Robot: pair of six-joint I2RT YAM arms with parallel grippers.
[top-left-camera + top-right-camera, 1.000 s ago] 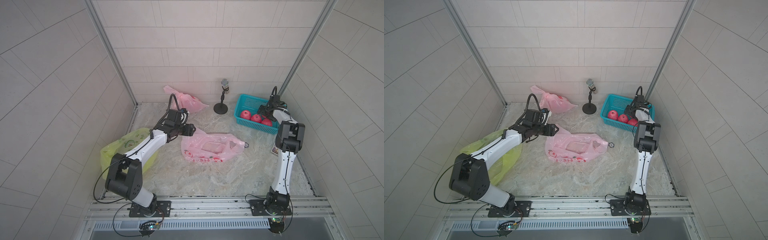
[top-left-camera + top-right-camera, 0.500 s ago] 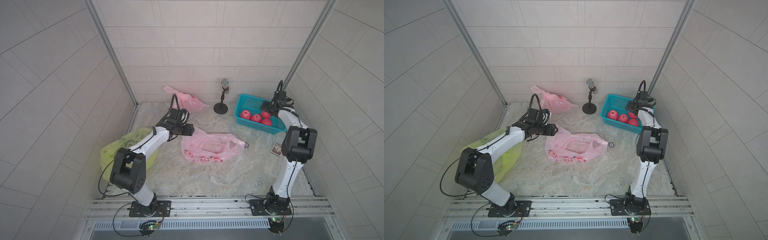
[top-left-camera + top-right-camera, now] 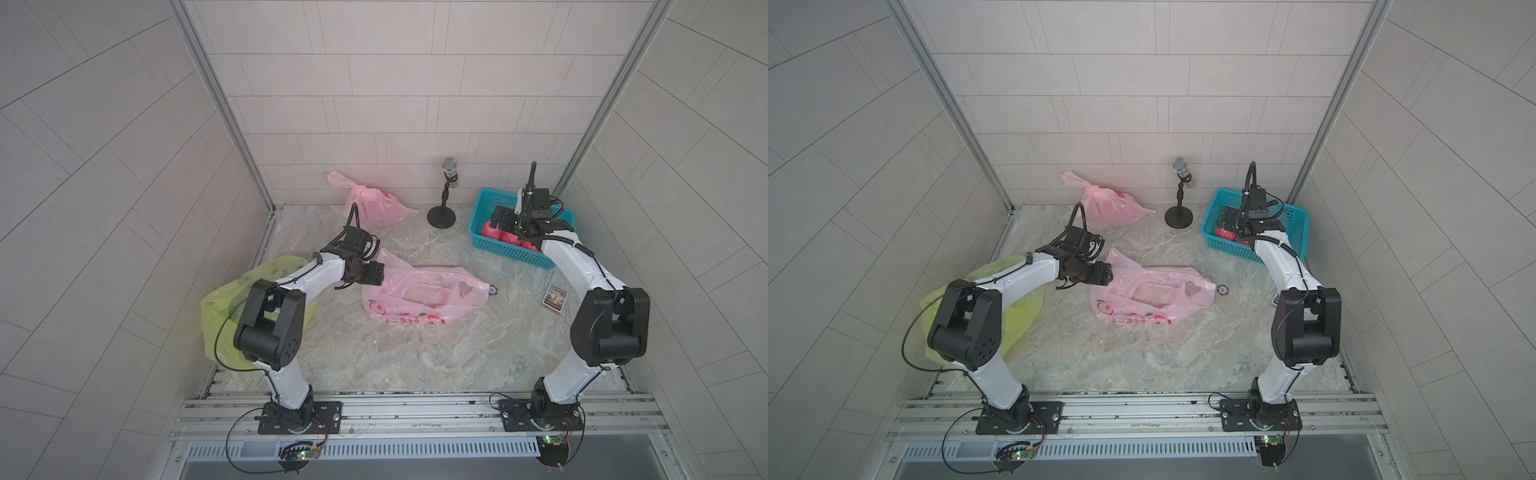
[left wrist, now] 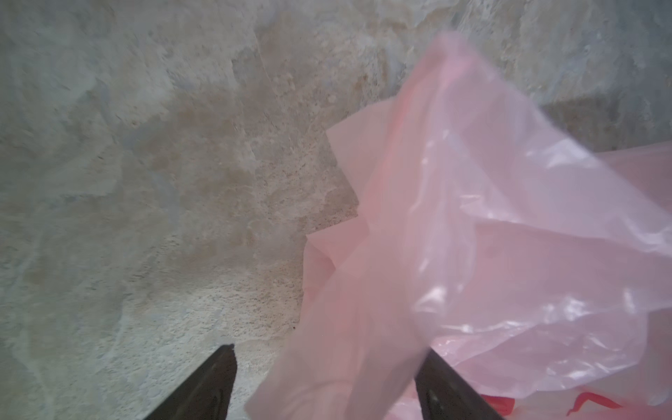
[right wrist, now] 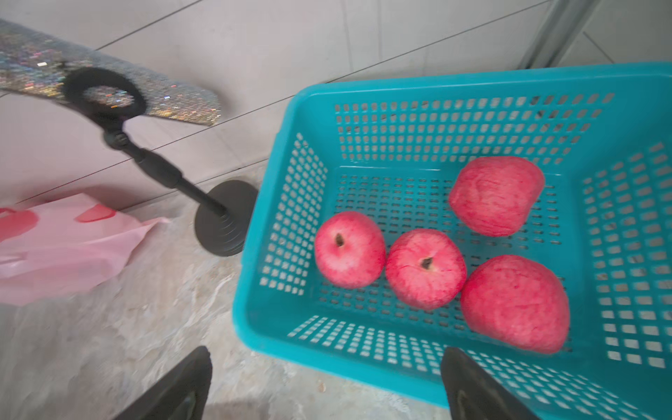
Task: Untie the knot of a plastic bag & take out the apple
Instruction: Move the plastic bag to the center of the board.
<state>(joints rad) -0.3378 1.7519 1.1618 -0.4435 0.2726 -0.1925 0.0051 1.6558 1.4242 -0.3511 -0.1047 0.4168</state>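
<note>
A pink plastic bag (image 3: 419, 295) (image 3: 1150, 297) lies flat and slack on the marble floor in the middle. My left gripper (image 3: 376, 274) (image 3: 1106, 276) is at its far-left corner. In the left wrist view the left gripper (image 4: 329, 351) stands open, and a loose fold of the bag (image 4: 509, 236) hangs between the fingers without being clamped. Over the teal basket (image 3: 511, 251) (image 3: 1296, 228) at the back right hovers my right gripper (image 3: 500, 218) (image 3: 1227, 218) (image 5: 327, 351), open and empty. Several red apples (image 5: 425, 267) lie in the basket (image 5: 327, 91).
A second pink bag (image 3: 372, 205) (image 3: 1108, 208) (image 5: 65, 247), bunched at its top, sits by the back wall. Beside the basket stands a microphone stand (image 3: 442, 216) (image 5: 225, 218). A green bag (image 3: 224, 307) (image 3: 1021, 299) lies behind my left arm. A small card (image 3: 555, 297) lies at the right.
The right arm's elbow has swung toward the front and risen, while its gripper stays above the basket. The left arm's elbow has drawn in, and its gripper stays at the bag's corner.
</note>
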